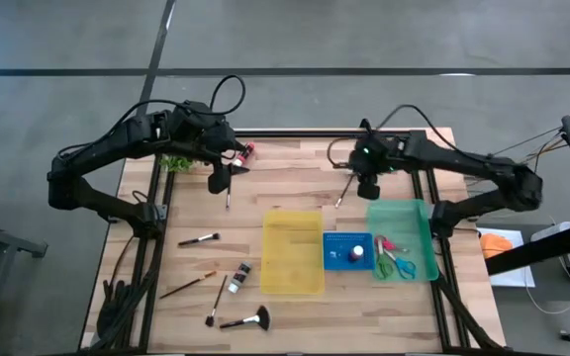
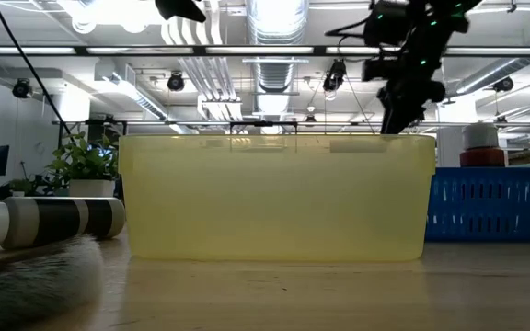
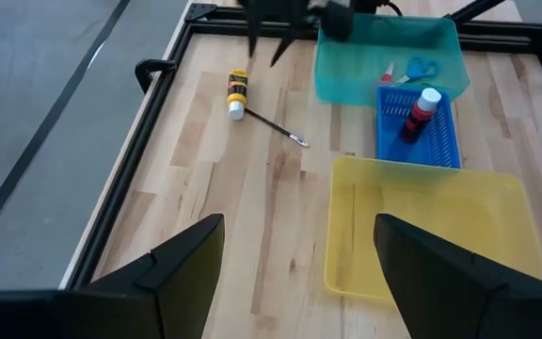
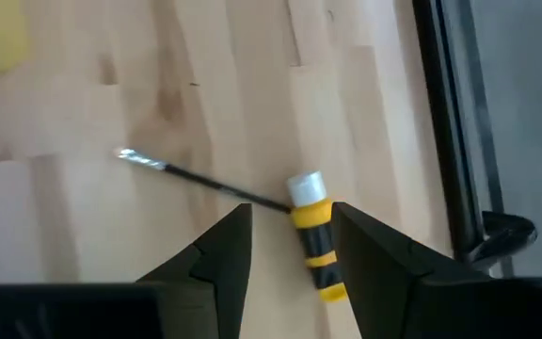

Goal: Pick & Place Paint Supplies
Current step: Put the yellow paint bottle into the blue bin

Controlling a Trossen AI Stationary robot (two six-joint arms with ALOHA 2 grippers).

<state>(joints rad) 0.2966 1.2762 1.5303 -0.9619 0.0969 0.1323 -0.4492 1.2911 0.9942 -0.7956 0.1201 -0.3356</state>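
A small yellow-and-black paint bottle [image 4: 314, 243] with a white cap lies on its side on the wood near the table's far right corner. A thin paintbrush [image 4: 196, 179] lies beside it, one end of the brush at the cap. My right gripper [image 4: 290, 209] hangs above the bottle, pointing steeply down. Its fingers are open well above the bottle and touch nothing. In the left wrist view it stands off the table beyond the bottle [image 3: 237, 91]. My left gripper [image 3: 299, 218] waits open and holds nothing, high over the far left of the table [image 1: 221, 180].
A yellow tray [image 1: 293, 252], a blue tray [image 1: 348, 252] holding a red bottle [image 1: 356, 254], and a green tray [image 1: 401, 237] holding scissors [image 1: 396, 259] sit mid-table. Several brushes, a fan brush [image 1: 248, 320] and a black bottle [image 1: 240, 277] lie at the near left. A plant [image 1: 176, 161] and a red bottle [image 1: 248, 151] are at the far left.
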